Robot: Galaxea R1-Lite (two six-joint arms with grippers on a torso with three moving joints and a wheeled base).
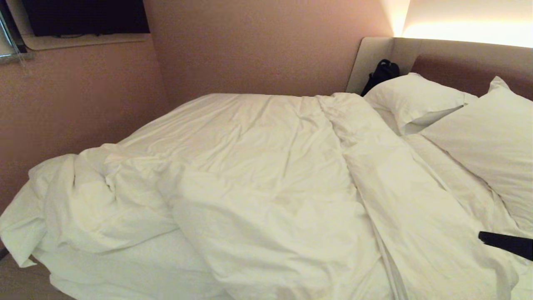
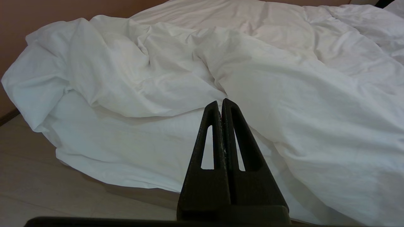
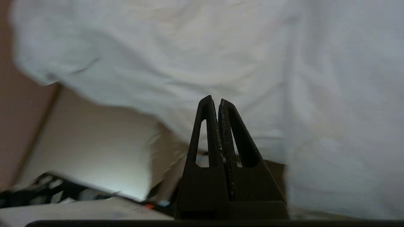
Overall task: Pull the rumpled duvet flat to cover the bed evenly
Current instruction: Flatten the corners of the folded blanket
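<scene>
At about four o'clock in the head view, the right gripper (image 1: 482,237) pokes in over the near right part of the duvet (image 1: 258,179), its jaws pressed together with nothing between them. Off the bed's near side, the left gripper (image 2: 220,104) points at the bedding, jaws likewise closed and empty. Outward from them, the duvet lies rumpled across the bed (image 1: 125,275), bunched at eight o'clock over the corner. Two pillows (image 1: 416,100) rest at two o'clock against the headboard (image 1: 466,62).
</scene>
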